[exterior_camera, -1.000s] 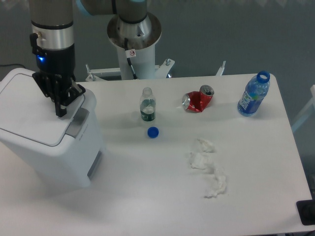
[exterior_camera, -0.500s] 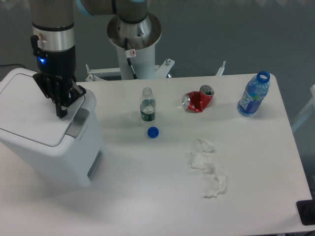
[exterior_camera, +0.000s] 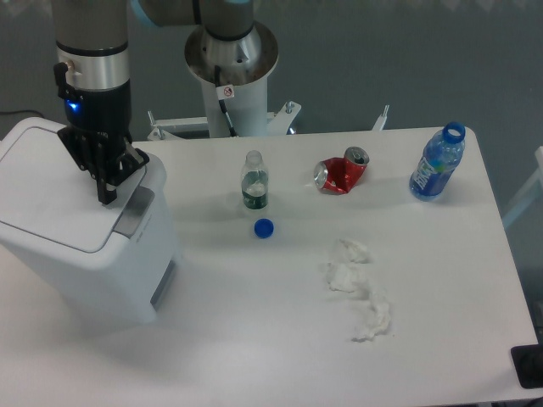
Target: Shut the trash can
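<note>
1. Crumpled white tissue (exterior_camera: 358,291) lies nearest on the white worktop (exterior_camera: 254,339).
2. The trash can (exterior_camera: 81,237) sits at the left edge, lid down.
3. The hand (exterior_camera: 105,192) points down at the lid's right part, fingers seemingly pressed together.
4. Farther: blue cap (exterior_camera: 264,227), small clear bottle (exterior_camera: 254,181), crushed red can (exterior_camera: 341,172), blue bottle (exterior_camera: 438,163).
5. Behind, a grey floor.
</note>
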You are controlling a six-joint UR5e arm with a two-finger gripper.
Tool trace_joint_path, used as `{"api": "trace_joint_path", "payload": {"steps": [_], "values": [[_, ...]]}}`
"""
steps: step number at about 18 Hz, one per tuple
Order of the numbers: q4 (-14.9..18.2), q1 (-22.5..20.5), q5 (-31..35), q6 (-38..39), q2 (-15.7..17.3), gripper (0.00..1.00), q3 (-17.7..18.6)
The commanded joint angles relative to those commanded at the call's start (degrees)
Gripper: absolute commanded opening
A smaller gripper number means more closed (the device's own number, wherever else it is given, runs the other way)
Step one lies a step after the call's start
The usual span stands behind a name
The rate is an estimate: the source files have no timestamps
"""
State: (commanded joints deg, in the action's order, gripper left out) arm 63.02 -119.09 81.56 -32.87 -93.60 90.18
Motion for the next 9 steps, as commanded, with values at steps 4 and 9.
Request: {"api": "trace_joint_path", "payload": {"steps": [4,9], "values": [[0.0,0.0,0.0,0.0,0.0,0.0,0.0],[0.0,0.0,0.1,0.1,-0.4,0.0,0.0]]}}
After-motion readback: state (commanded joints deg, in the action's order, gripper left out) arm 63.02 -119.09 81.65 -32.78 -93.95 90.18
